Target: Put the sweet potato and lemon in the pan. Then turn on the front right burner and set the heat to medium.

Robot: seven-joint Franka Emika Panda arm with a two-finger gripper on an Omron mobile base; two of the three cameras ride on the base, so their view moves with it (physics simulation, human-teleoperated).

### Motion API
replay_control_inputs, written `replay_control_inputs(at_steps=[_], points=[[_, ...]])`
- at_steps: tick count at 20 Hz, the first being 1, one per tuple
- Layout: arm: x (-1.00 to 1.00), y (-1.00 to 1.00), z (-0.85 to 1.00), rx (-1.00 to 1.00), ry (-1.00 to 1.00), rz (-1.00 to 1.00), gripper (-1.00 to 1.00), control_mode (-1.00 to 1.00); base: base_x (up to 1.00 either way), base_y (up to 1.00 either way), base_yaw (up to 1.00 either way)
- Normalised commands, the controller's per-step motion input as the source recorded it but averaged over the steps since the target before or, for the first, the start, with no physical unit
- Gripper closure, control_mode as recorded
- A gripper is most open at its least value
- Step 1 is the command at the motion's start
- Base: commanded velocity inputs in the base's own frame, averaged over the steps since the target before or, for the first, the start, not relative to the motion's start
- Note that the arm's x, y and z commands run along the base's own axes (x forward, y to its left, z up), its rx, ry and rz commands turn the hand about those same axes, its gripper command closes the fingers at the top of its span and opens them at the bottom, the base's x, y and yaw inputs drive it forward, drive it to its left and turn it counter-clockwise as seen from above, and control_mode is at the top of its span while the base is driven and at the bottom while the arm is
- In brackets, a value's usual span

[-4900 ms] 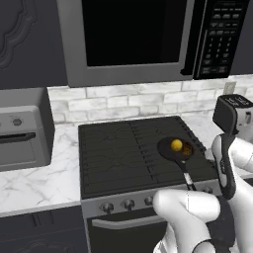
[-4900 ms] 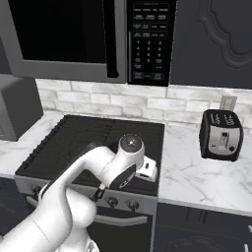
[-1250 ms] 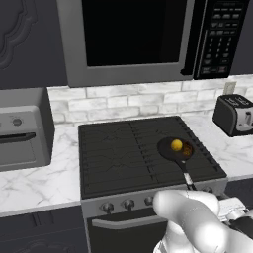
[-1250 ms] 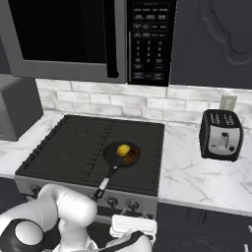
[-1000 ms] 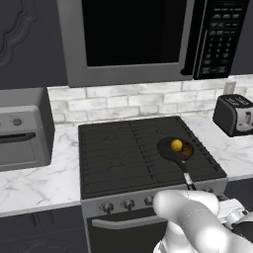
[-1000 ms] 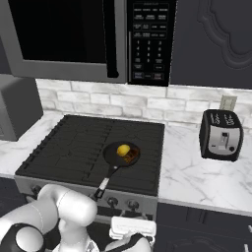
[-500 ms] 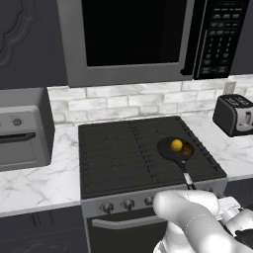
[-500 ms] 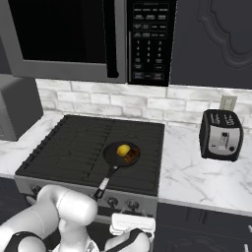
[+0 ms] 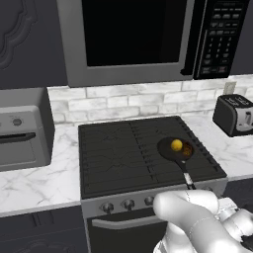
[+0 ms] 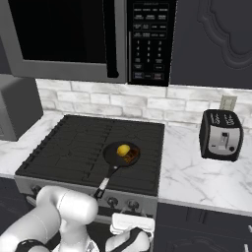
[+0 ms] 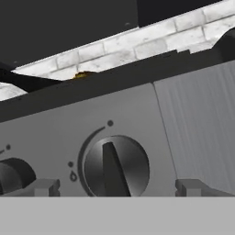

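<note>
- The pan [image 9: 175, 148] is seen on the front right burner [image 9: 190, 160], near the right edge of the black cooktop [image 9: 118, 153], with its long handle [image 9: 187, 174] reaching toward the front edge.
- The lemon [image 9: 176, 144] is seated inside the pan, near its middle in both base views.
- The sweet potato [image 9: 187, 149] is lodged in the pan as well, just beside the lemon and touching or nearly touching it; which of the two cannot be told.
- From the right base view the same pair is shown in the pan [image 10: 121, 153]: the lemon [image 10: 123, 150] to the left, the sweet potato [image 10: 131, 157] at its right and slightly nearer the front.
- The gripper [image 11: 117, 187] is held low before the stove's front panel [image 11: 137, 124], below the front edge of the cooktop.
- Its fingertips [image 11: 43, 187] are spread wide, one at each side of a round dark knob [image 11: 115, 166]; nothing is clasped between them.
- The knob's raised ridge is seen pointing nearly straight up toward a small dot mark on the panel.
- A second knob [image 11: 13, 175] is partly seen at the left edge of the hand view.
- A toaster [image 10: 220, 134] is placed on the marble counter [image 10: 197, 177] to the right of the cooktop, and a microwave [image 9: 148, 39] is mounted above it.
</note>
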Motion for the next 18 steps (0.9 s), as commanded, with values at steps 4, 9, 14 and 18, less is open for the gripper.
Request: replay_control_inputs(at_steps=[4, 9, 14, 18], points=[[0.13, 0.00, 0.00, 0.00, 0.00, 0.00, -1.00, -1.00, 0.00, 0.00, 0.00], [0.18, 0.00, 0.01, 0.00, 0.00, 0.00, -1.00, -1.00, 0.00, 0.00, 0.00], [0.22, 0.00, 0.01, 0.00, 0.00, 0.00, -1.00, -1.00, 0.00, 0.00, 0.00], [0.02, 0.00, 0.00, 0.00, 0.00, 0.00, -1.00, -1.00, 0.00, 0.00, 0.00]])
